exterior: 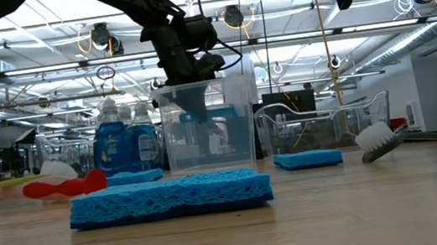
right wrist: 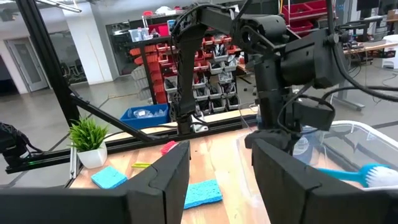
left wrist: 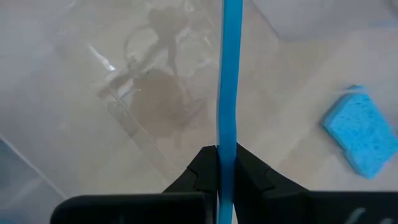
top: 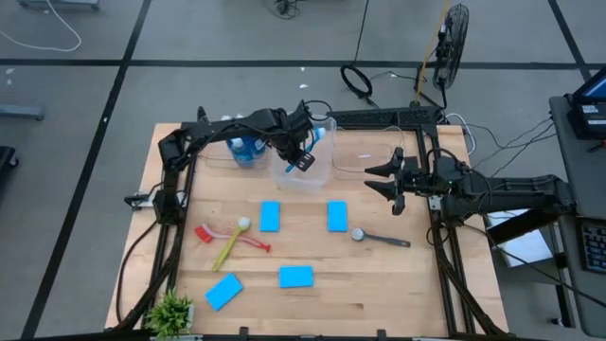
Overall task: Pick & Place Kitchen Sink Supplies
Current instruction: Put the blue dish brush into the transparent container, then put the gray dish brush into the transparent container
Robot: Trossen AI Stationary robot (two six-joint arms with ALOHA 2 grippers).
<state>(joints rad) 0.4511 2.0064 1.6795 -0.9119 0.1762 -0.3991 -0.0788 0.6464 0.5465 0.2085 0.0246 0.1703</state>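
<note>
Blue brush (left wrist: 231, 74) clamped in closed left gripper (left wrist: 227, 163) over clear bin (top: 305, 169), handle running straight ahead from fingertips.

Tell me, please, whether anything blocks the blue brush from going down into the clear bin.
Nothing visible does. The left gripper, shut on the blue brush, hangs directly over the clear bin, whose top is open.
</note>
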